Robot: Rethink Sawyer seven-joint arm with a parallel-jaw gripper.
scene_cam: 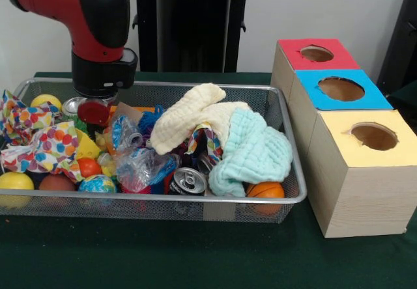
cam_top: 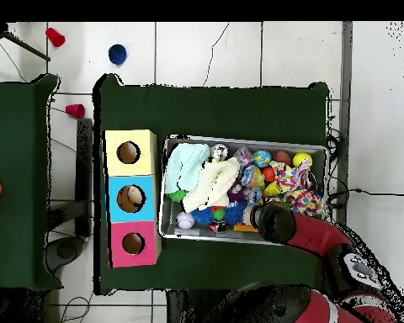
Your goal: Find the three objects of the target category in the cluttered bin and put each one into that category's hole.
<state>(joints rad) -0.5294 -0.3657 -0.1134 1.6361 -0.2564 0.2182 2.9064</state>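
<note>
Green table [scene_cam: 195, 263], mesh bin [scene_cam: 287, 191] left of blue-topped box's hole [scene_cam: 341, 88], plush toys unseen among clutter, cloths [scene_cam: 215, 133] heaped beside, gripper [scene_cam: 95, 112] low at bin's far end, claw state untellable.

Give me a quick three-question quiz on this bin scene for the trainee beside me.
1. True or false: the knitted mint cloth lies at the end of the silver wire-mesh basket nearest the three wooden boxes.
2. In the front view, which box sits between the other two? A. red-topped B. blue-topped box C. yellow-topped
3. Fill in: the arm's gripper reaches down into the basket's ____ corner in the front view.

Key: 1 true. 2 B. 3 far left.
</note>
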